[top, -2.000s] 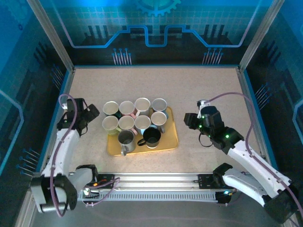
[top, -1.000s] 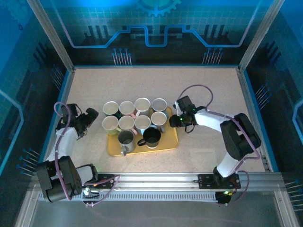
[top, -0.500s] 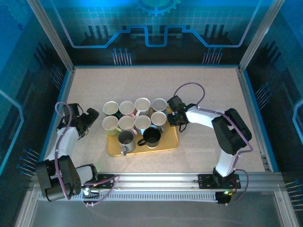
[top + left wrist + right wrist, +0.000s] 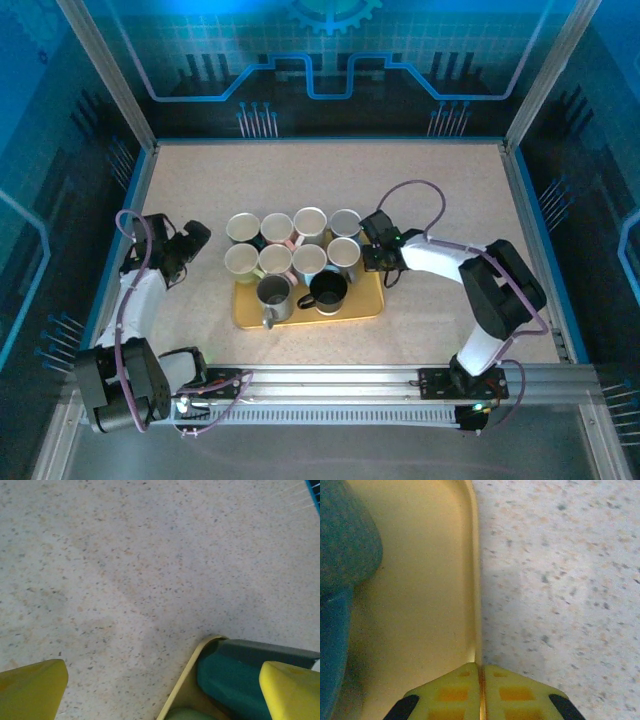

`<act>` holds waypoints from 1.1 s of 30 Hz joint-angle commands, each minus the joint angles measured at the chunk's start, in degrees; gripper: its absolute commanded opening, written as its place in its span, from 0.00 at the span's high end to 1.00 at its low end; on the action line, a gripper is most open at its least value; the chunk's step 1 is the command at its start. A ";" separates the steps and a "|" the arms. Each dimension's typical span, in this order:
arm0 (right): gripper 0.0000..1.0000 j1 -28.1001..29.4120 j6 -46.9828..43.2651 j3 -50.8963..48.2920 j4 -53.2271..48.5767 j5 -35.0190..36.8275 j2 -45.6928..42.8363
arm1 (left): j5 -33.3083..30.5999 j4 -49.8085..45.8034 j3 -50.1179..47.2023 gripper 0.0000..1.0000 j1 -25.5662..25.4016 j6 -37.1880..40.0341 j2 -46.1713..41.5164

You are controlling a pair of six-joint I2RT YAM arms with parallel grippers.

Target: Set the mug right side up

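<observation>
R gripper [image 4: 481,674] clenched on the thin raised rim of a smooth yellow tray [image 4: 300,322] w/ rounded corners. Ten mugs [image 4: 300,262] stand packed on it, mouths up. L gripper [image 4: 192,238] released, beside tray's left edge, over speckled stone-look table [image 4: 430,180].

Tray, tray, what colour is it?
Yellow. The tray shows best in the right wrist view.

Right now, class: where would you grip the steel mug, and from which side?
The steel mug stands upright at the near edge of the tray with its handle pointing nearward, other mugs packed behind. Probably grip the handle, coming from the near side.
</observation>
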 commanded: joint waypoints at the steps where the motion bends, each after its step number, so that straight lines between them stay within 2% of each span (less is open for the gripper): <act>1: 0.90 -5.50 1.81 -3.38 -9.18 11.98 -4.12 | 3.25 3.08 -0.14 0.01 -0.29 2.79 -0.77; 4: 0.88 -6.76 1.41 -4.25 -8.50 10.33 -5.64 | 4.00 4.90 -0.38 0.01 -0.30 4.07 -0.44; 6: 0.80 -6.50 -0.27 -4.77 -6.88 8.23 -7.20 | 3.87 7.47 -1.24 0.01 -0.72 4.42 -0.41; 8: 0.68 -6.36 -1.86 -5.75 -5.71 5.89 -11.96 | 0.21 9.92 -2.38 0.01 -1.95 5.40 -1.24; 10: 0.49 -6.67 -4.56 -6.96 -3.84 3.81 -19.94 | 2.19 16.42 -4.63 0.01 -2.60 9.43 -1.13; 12: 0.32 -7.94 -6.95 -7.45 -2.50 2.27 -27.22 | 2.75 23.61 -7.02 0.01 -4.86 16.68 -0.55; 13: 0.27 -9.05 -8.10 -7.35 -1.84 1.89 -30.41 | -0.10 26.65 -8.20 0.01 -7.55 21.35 -1.03; 15: 0.25 -10.85 -10.53 -7.70 0.49 3.83 -34.60 | -5.69 33.78 -11.40 0.01 -14.00 31.71 -1.91; 16: 0.24 -11.68 -14.68 -9.52 4.88 3.33 -36.23 | -7.28 40.01 -14.27 0.01 -16.53 36.04 -2.02; 17: 0.23 -11.93 -18.63 -11.66 9.73 3.48 -37.38 | -7.45 46.29 -16.83 0.01 -17.30 37.39 -1.48; 19: 0.23 -12.74 -24.93 -17.10 20.17 6.24 -38.81 | -11.39 56.23 -20.87 0.01 -17.26 34.00 2.10; 23: 0.25 -17.35 -26.56 -22.91 31.09 8.43 -37.04 | -11.19 60.75 -21.65 0.01 -17.35 34.23 7.09; 27: 0.25 -20.53 -27.89 -28.41 42.38 10.20 -32.01 | -13.90 68.34 -22.32 0.01 -17.43 32.67 10.66; 29: 0.25 -21.40 -28.35 -31.13 49.13 9.65 -28.80 | -12.91 72.69 -22.85 0.01 -17.52 34.53 13.08; 31: 0.23 -22.05 -29.79 -33.78 58.31 8.34 -24.79 | -15.98 80.94 -24.84 0.01 -17.42 33.87 17.38; 33: 0.23 -21.93 -32.17 -34.39 63.24 5.36 -22.67 | -18.71 91.28 -26.70 0.01 -17.43 32.88 24.23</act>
